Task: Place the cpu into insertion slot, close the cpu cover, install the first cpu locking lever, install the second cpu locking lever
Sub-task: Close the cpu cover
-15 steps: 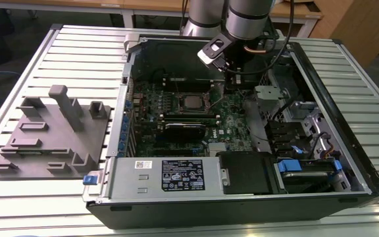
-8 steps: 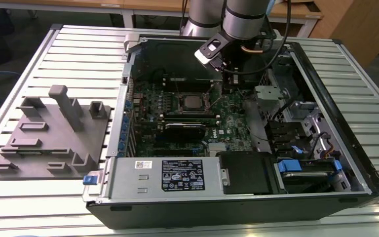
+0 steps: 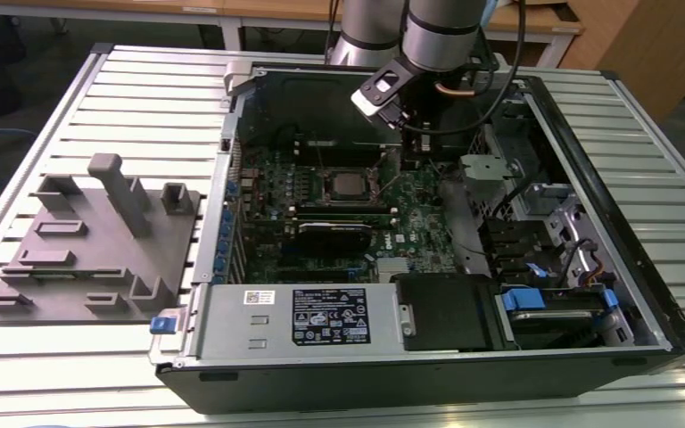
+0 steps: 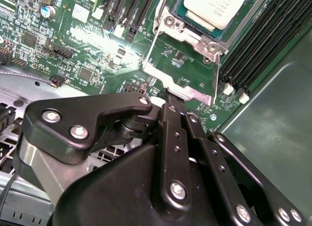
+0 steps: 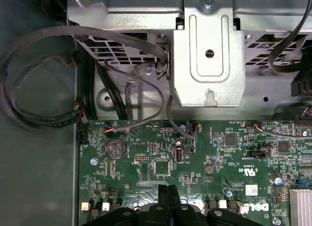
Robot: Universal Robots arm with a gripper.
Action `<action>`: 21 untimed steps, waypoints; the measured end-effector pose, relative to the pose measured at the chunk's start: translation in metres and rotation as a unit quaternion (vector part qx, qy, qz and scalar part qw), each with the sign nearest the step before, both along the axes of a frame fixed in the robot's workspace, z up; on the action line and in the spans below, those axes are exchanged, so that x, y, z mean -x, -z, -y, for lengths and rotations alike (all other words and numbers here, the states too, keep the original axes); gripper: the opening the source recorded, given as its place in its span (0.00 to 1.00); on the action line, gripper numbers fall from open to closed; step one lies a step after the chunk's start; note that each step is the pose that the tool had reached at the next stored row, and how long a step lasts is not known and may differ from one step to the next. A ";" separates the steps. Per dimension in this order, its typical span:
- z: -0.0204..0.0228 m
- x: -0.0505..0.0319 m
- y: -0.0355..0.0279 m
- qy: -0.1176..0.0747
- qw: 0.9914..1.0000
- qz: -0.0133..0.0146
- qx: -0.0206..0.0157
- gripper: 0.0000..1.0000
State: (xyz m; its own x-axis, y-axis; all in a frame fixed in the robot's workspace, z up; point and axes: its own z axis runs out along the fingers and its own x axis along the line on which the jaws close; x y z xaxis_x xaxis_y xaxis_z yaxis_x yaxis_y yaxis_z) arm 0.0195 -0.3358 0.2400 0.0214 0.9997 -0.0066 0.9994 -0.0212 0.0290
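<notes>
Gripper jaws are clenched tip to tip. Bench spreads wide around them; case walls hem them closer. Board lies below. The open cover meets their tips with its free edge; just beyond it the cpu sits in the slot.

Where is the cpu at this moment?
The cpu sits in the insertion slot on the green motherboard, near the middle of the exterior view. In the second wrist view the open cpu cover is next to it.
</notes>
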 end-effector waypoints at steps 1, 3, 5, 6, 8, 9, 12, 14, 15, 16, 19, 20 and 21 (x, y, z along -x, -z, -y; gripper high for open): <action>0.0000 0.0004 0.0000 0.000 1.000 0.000 0.000 0.10; 0.0000 0.0020 0.0000 0.000 1.000 0.000 0.000 0.10; 0.0000 0.0047 0.0000 0.000 1.000 0.001 0.000 0.10; 0.0000 0.0066 0.0000 0.000 1.000 0.001 0.000 0.10; 0.0000 0.0118 0.0001 0.000 1.000 0.002 0.000 0.10; 0.0000 0.0143 0.0001 0.000 1.000 0.003 0.000 0.10; 0.0000 0.0197 0.0002 0.000 1.000 0.004 0.000 0.10; 0.0000 0.0230 0.0002 0.000 1.000 0.004 0.000 0.10; 0.0000 0.0249 0.0003 0.000 1.000 0.004 0.000 0.10; 0.0000 0.0268 0.0003 0.000 1.000 0.004 0.000 0.10; 0.0000 0.0321 0.0004 0.000 1.000 0.005 0.000 0.10; 0.0000 0.0332 0.0004 0.000 1.000 0.005 0.000 0.10; 0.0000 0.0343 0.0004 0.000 1.000 0.005 0.000 0.10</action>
